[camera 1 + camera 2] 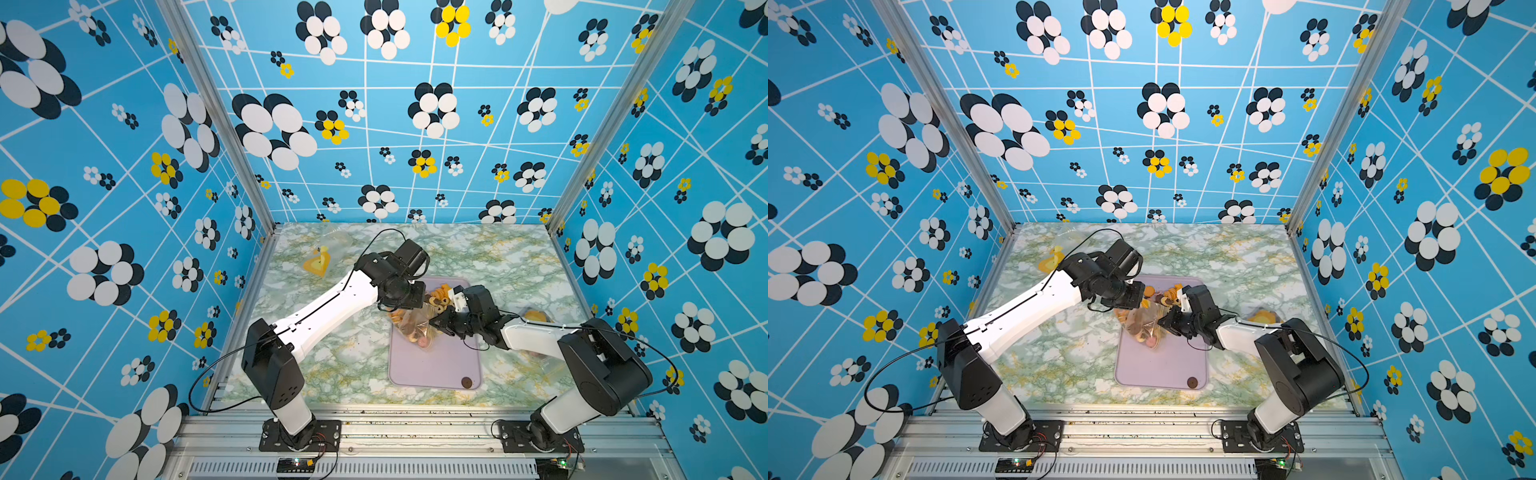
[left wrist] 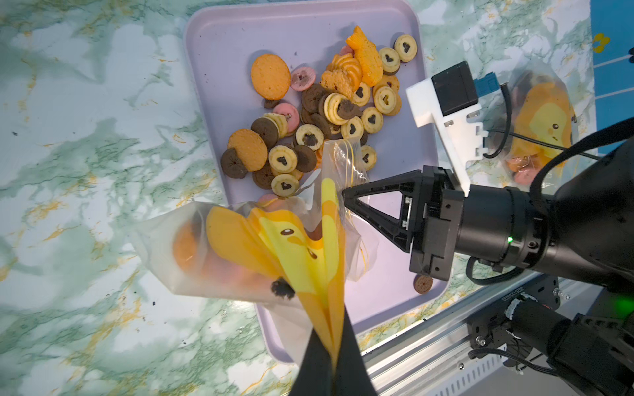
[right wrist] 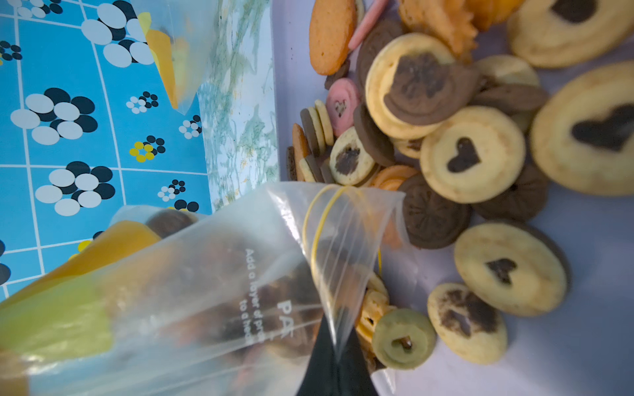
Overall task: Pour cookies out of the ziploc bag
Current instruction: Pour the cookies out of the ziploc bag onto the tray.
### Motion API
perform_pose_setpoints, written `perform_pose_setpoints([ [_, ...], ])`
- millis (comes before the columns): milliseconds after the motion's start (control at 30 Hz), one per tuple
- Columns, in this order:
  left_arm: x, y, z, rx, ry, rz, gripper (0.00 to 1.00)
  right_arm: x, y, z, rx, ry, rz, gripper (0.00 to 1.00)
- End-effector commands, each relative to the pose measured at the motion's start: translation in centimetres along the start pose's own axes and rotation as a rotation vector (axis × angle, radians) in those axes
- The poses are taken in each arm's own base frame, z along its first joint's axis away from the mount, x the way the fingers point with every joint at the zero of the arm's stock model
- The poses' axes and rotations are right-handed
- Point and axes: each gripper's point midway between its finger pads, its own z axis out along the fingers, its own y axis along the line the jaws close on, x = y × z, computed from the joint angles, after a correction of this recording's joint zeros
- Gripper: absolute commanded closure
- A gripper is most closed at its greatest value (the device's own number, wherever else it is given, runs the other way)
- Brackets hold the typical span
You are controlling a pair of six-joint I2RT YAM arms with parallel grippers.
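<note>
Marble-patterned green and white surface carries a spare clear plastic bag with a yellow duck print at far left, well apart from both arms. Next comes the left arm, its jaws closed on the bottom end of the clear ziploc bag with the orange-yellow duck print, which hangs tilted over the lilac rectangular plastic tray. Pouring looks well under way: a heap of small round yellow, brown and pink cookies lies on the tray's far half and one brown cookie sits alone in its near right corner, while several remain inside the bag. The right arm has its jaws pinched on one lip of the zip mouth, just beside the heap. The next move likely calls for raising the bottom end higher with the mouth kept open over the tray. Far right, a second duck-print bag holds a few cookies
</note>
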Motion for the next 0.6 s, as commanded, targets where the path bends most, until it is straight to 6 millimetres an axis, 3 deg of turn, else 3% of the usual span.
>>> perform_pose_setpoints([
  [0,-1.8,0.4,-2.0,-0.059,-0.065,0.047,1.0,0.6,-1.3,0.0,0.034,0.019,0.018,0.98],
  [333,-2.6,3.3,-2.5,-0.126,-0.065,0.021,1.0,0.4,0.2,-0.5,-0.01,0.02,-0.002,0.98],
  [567,-3.6,2.2,-4.1,-0.083,-0.122,0.044,1.0,0.8,-0.4,0.1,-0.007,0.043,0.007,0.96],
])
